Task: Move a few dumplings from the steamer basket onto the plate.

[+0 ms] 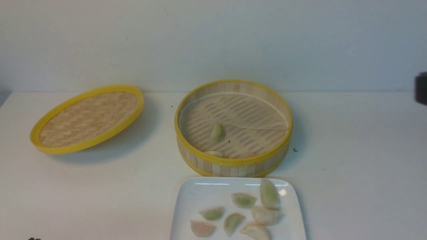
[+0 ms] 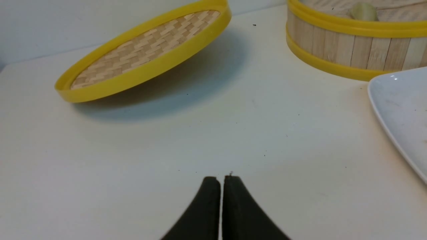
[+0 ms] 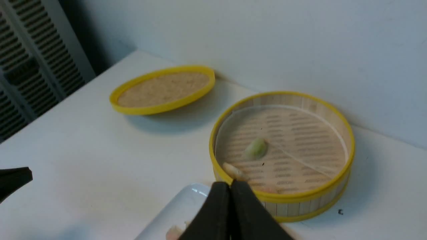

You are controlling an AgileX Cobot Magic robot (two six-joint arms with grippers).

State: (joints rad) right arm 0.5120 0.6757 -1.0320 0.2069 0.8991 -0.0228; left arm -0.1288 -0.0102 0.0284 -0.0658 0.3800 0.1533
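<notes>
Right gripper (image 3: 230,182) was closed, empty, seemingly above plate (image 1: 196,196) edge. Green dumpling (image 3: 256,148) lay in basket (image 3: 283,197), ahead of my jaws past near rim, long axis slanted to my reach. Left gripper (image 2: 222,178) was closed, low near lid (image 2: 143,50). Judged right arm nearer.

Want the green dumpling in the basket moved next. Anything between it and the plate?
A white dumpling and the steamer basket's near wall: the green dumpling must rise over its yellow rim. Nothing else visible; the plate's far left corner is bare.
</notes>
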